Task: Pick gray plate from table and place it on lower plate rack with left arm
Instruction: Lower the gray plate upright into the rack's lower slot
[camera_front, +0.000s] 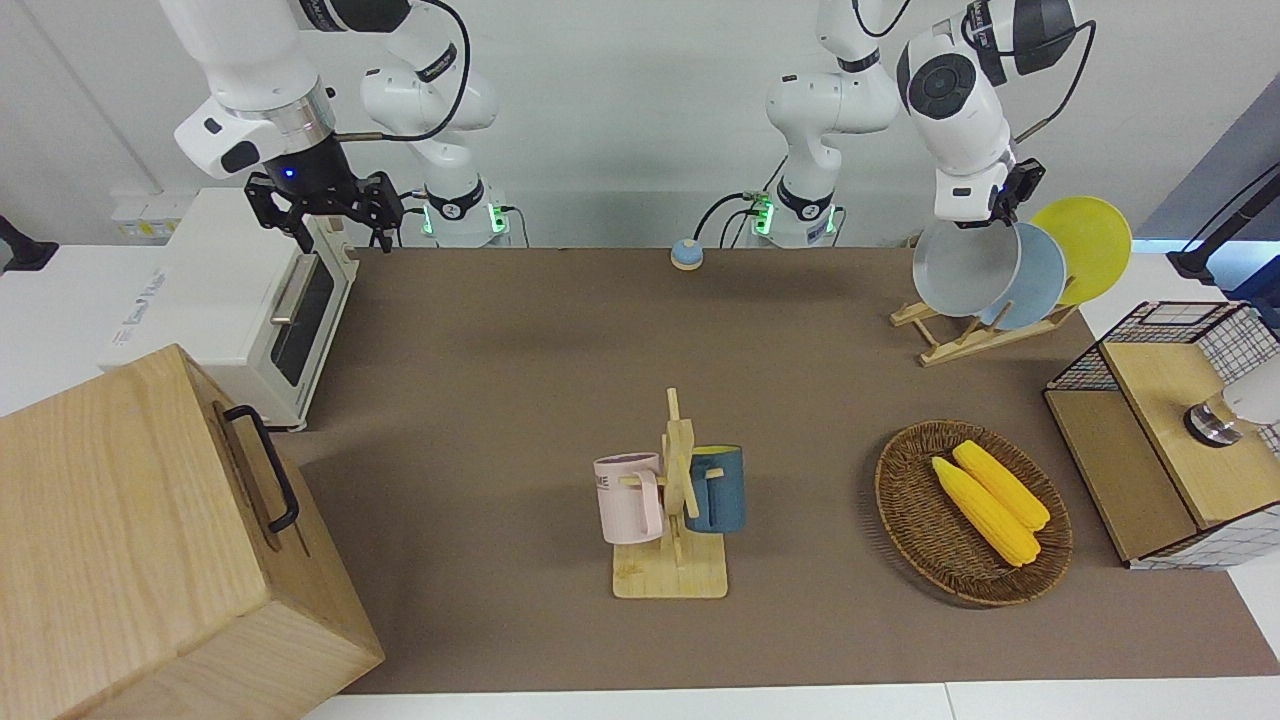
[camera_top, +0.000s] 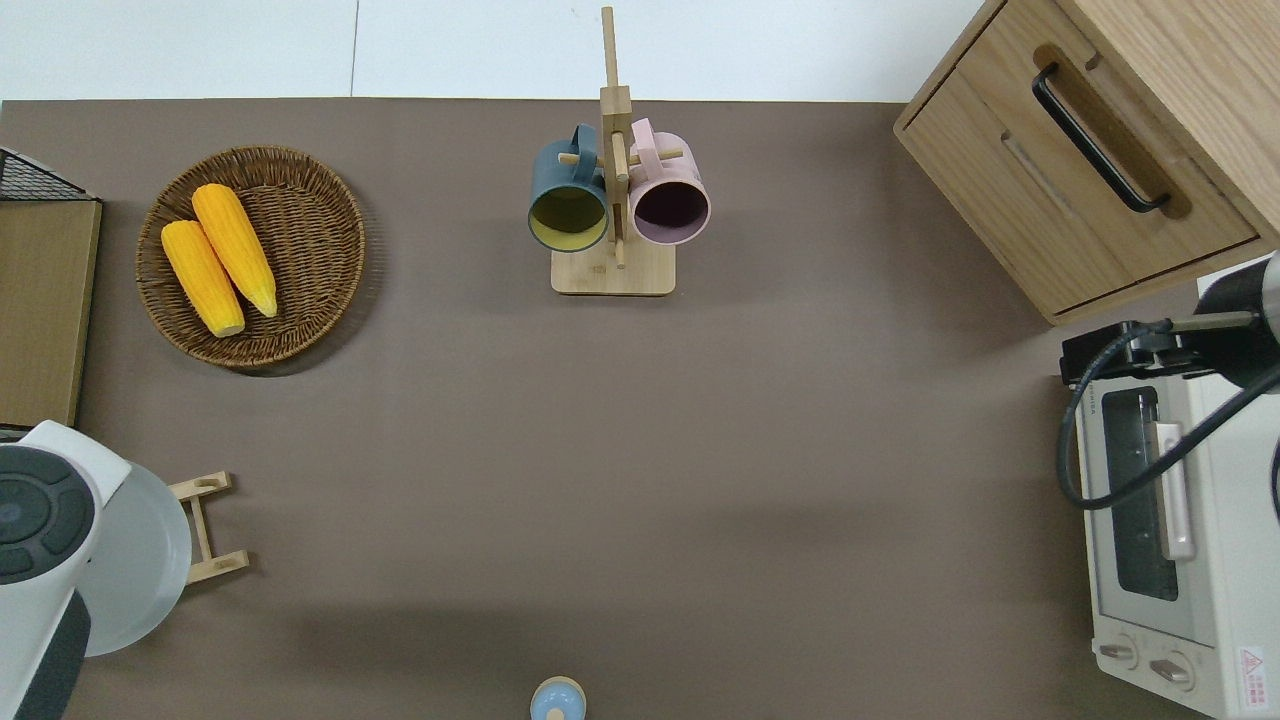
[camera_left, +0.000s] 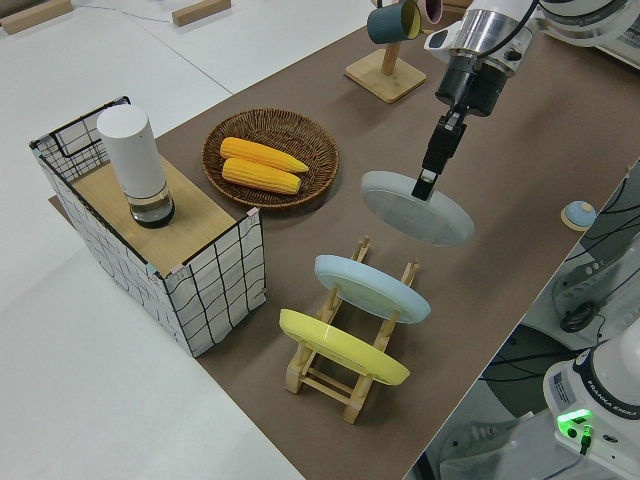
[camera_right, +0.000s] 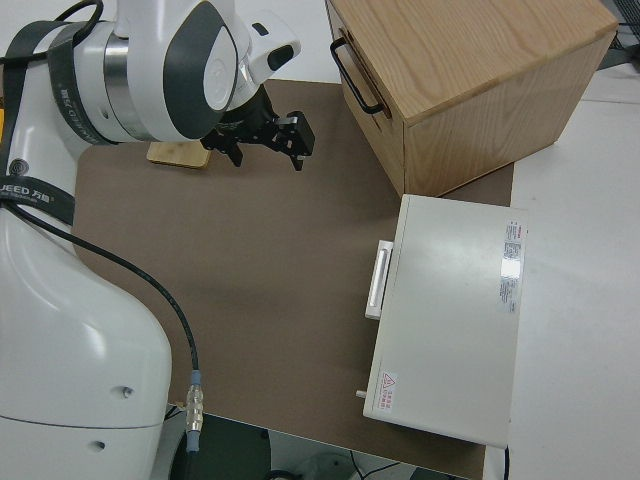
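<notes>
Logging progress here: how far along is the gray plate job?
Pickup is done: the left gripper holds the gray plate by its rim, in the air. In hand: carrying it to the lower plate rack, which holds the light blue plate and yellow plate. Left: seating and releasing it.

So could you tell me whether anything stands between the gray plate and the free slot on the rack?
Nothing visible does. The gray plate, held by the left end effector, hangs over the rack's open end; the light blue plate fills the neighbouring slot.
</notes>
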